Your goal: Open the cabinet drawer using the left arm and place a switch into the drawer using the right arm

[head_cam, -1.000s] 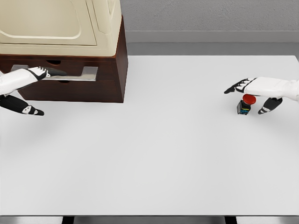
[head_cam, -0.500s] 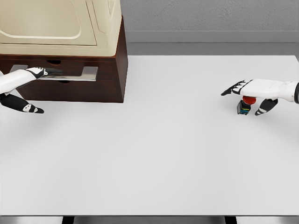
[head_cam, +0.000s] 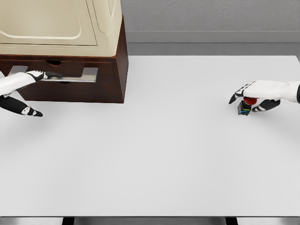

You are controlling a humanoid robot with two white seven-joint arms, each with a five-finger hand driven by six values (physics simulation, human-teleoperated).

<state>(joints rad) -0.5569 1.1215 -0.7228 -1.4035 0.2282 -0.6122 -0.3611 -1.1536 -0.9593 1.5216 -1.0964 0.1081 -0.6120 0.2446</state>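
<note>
The dark brown cabinet (head_cam: 117, 79) stands at the table's back left. Its drawer front (head_cam: 105, 70) sits flush and carries a silver handle (head_cam: 79, 75). My left hand (head_cam: 47, 93) reaches in from the left edge. Its fingers (head_cam: 47, 74) lie stretched along the handle and the thumb hangs well below, so the hand is open. The switch (head_cam: 244, 107), a small black block with a red button, stands on the table at the right. My right hand (head_cam: 246, 103) hovers over it, fingers half curled down on its left and the thumb close on its right, not clamped.
A cream-coloured appliance (head_cam: 56, 23) sits on top of the cabinet. The white table (head_cam: 154, 150) stretches wide between the two hands, and runs on well past the switch.
My right hand's fingers have curled down around the switch from a stretched pose. The left fingers slid slightly left along the handle. The drawer has not moved.
</note>
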